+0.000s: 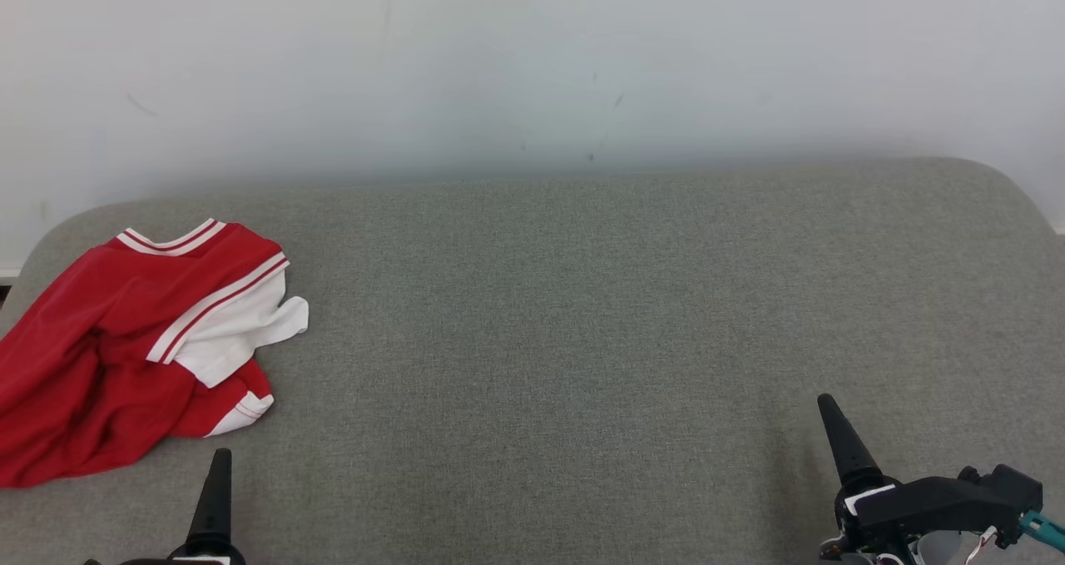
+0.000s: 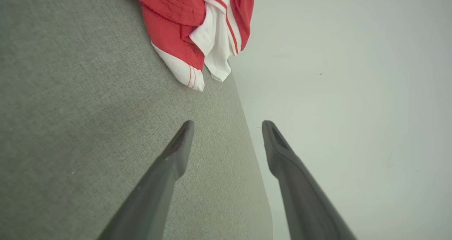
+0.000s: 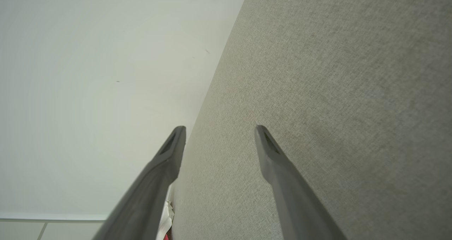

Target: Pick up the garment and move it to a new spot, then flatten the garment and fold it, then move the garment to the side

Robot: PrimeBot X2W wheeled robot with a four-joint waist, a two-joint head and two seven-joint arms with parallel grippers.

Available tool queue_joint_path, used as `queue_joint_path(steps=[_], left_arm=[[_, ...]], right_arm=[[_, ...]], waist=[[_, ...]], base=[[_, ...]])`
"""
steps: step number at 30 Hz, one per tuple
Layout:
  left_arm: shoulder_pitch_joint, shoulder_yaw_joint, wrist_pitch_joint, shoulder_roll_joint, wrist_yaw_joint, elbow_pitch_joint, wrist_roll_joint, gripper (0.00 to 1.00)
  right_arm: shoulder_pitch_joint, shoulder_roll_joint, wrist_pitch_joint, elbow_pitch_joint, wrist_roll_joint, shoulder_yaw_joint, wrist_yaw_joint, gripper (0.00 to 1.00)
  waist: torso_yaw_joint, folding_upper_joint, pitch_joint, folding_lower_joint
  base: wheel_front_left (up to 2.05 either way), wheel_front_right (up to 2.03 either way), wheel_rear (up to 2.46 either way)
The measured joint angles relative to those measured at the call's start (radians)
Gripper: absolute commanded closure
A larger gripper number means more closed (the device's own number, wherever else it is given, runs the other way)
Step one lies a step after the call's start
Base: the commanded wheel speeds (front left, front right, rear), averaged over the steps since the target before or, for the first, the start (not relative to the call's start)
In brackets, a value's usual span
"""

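**Garment [image 1: 125,340]:** a red top with white striped trim is lying crumpled at the far left of the grey fabric-covered counter [image 1: 582,299]. Its red body is running out of the head view's left edge, so I cannot tell how close it is sitting to the counter's rim there. Nothing is gripping it.

**Left jaws:** spread wide and empty. Their fingers [image 2: 174,155] are hovering over bare counter on the near side of the garment, near its white-cuffed corner [image 2: 187,75] but apart from it.

**Right jaws:** likewise spread and empty. Their fingers [image 3: 275,158] are pointing across bare counter, well apart from the garment.

**Step in hand, as I am judging it:** the first pick-up is not yet begun.

**Risks I am noting:**
- Pinching only the loose white flap would lift one layer and leave the rest dragging in a bunch.
- A nudge leftward could be pushing the heap off the counter's side.
- Too steep a descent could be snagging my fingertips in the woven cover.
- My right arm is facing a long reach across, and could be crowding the left.
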State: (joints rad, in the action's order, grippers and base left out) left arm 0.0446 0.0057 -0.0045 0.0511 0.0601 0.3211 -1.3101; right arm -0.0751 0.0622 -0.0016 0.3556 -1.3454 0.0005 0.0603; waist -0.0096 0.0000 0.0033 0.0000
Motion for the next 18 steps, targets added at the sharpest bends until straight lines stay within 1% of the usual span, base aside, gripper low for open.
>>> queue_joint_path(steps=[4, 5, 6, 8, 10, 18], left_arm=[[0.000, -0.021, -0.015, 0.009, -0.010, -0.006, 0.058, 0.00], [0.004, -0.067, -0.050, 0.033, -0.036, -0.018, 0.214, 0.00], [0.005, -0.079, -0.059, 0.040, -0.043, -0.021, 0.247, 0.00], [0.006, -0.088, -0.067, 0.045, -0.048, -0.023, 0.281, 0.00], [0.006, -0.098, -0.071, 0.050, -0.051, -0.024, 0.312, 0.00], [0.015, -0.152, -0.102, 0.079, -0.071, -0.034, 0.453, 0.00]], right_arm=[[-0.001, 0.010, -0.015, 0.003, 0.056, 0.030, -0.009, 0.00], [-0.020, 0.047, -0.052, 0.018, 0.214, 0.099, -0.044, 0.00], [-0.022, 0.054, -0.056, 0.021, 0.249, 0.107, -0.051, 0.00], [-0.026, 0.059, -0.063, 0.023, 0.278, 0.114, -0.060, 0.00], [-0.034, 0.064, -0.073, 0.024, 0.310, 0.123, -0.063, 0.00], [-0.041, 0.079, -0.104, 0.028, 0.440, 0.164, -0.088, 0.00]], waist=[[0.000, 0.0000, 0.000, 0.0000], [0.001, 0.0000, 0.000, 0.0000], [0.002, 0.0000, -0.001, 0.0000], [0.002, 0.0000, -0.001, 0.0000], [0.003, 0.0000, -0.001, 0.0000], [0.003, 0.0000, -0.001, 0.0000]], base=[[0.00, 0.00, 0.00], [0.00, 0.00, 0.00], [0.00, 0.00, 0.00], [0.00, 0.00, 0.00], [0.00, 0.00, 0.00], [0.00, 0.00, 0.00]])
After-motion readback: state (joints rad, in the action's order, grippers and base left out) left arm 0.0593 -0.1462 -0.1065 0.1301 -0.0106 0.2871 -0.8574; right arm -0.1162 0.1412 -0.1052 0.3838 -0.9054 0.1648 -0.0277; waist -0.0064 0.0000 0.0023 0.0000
